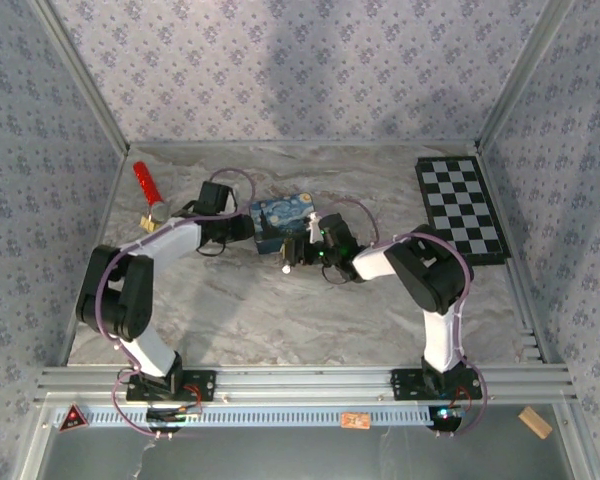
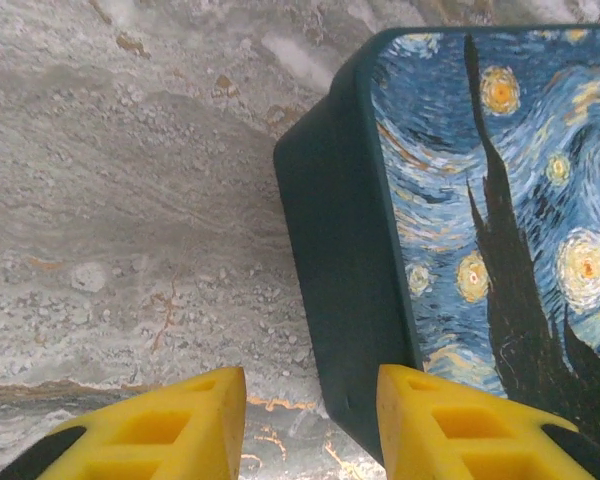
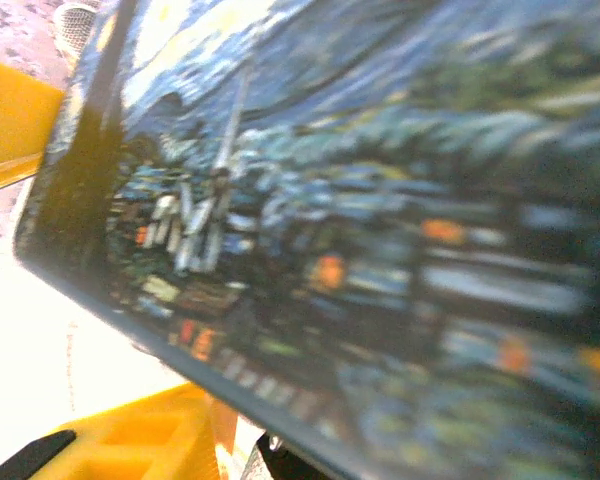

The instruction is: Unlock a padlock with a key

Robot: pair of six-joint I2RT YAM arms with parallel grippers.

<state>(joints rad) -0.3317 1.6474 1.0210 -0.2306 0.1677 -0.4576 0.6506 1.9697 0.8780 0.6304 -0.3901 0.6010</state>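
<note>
Flanking the blue tin (image 1: 280,222), the left hand (image 2: 310,410) sits released at its corner, the right hand (image 3: 75,290) straddles it (clenched or not, I cannot tell). The padlock is too small to pick out.

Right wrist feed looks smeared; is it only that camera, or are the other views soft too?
Right wrist view: the blue painted tin is badly blurred and the table at lower left is blown out white. Left wrist view: sharp, tin's paintwork and marble grain crisp. Top external view: evenly lit, soft shadow on the back wall.
</note>
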